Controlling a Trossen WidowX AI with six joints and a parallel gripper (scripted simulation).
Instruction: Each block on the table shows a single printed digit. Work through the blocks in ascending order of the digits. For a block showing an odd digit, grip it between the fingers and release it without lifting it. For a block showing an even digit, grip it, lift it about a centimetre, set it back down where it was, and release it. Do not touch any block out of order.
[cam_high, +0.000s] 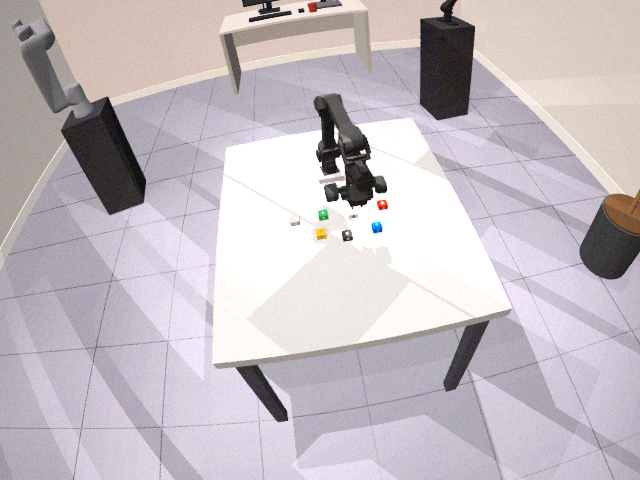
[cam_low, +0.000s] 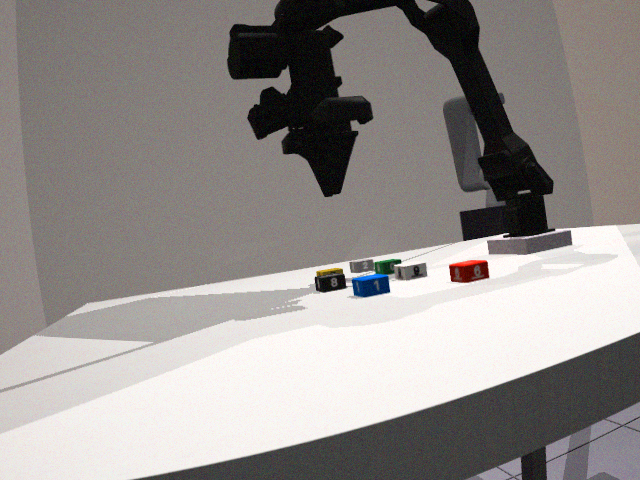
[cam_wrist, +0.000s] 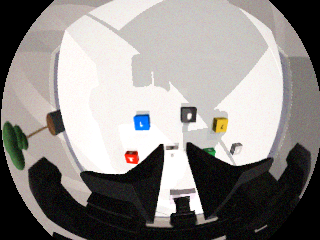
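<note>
My gripper is high above the table, empty, its fingers drawn in to a narrow gap. The blue block shows 1. One white block shows 2, the other white block 9. The black block shows 8. The red block seems to show 6. The digits on the green block and yellow block are unclear. All rest on the table.
The white table carries the arm's base plate behind the blocks. The arm's shadow falls across the table near the black block. A desk, dark pedestals and a plant pot stand away from the table.
</note>
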